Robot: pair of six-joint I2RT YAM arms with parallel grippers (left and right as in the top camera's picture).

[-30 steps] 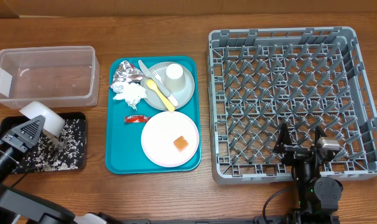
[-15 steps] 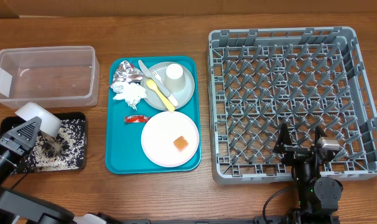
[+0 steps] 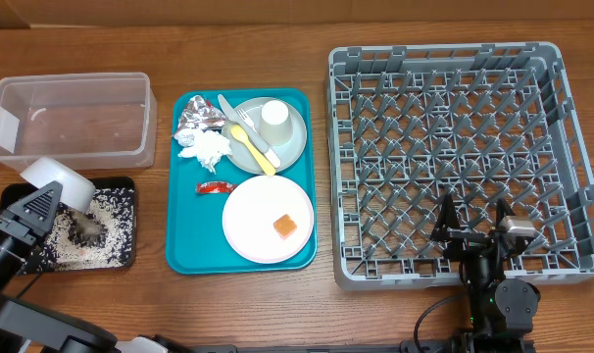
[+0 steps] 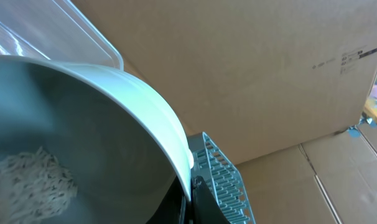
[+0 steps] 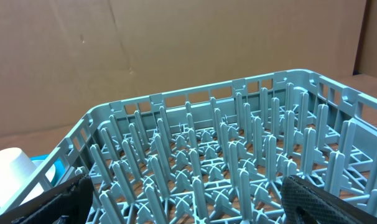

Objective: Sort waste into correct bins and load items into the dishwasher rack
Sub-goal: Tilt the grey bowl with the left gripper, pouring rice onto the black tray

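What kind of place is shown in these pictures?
Probably a robot test bench staged for dish clearing, not a real kitchen: a grey dishwasher rack and a teal tray of used dishes sit on a wooden table, with cardboard boxes behind.

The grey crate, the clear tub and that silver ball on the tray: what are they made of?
Crate: looks like moulded plastic, matt grey; the lattice floor and pegs seem one piece.
Tub: probably plastic, glossy and see-through; the table shows through its walls.
Silver ball: likely crumpled foil; its sharp creases catch the light.
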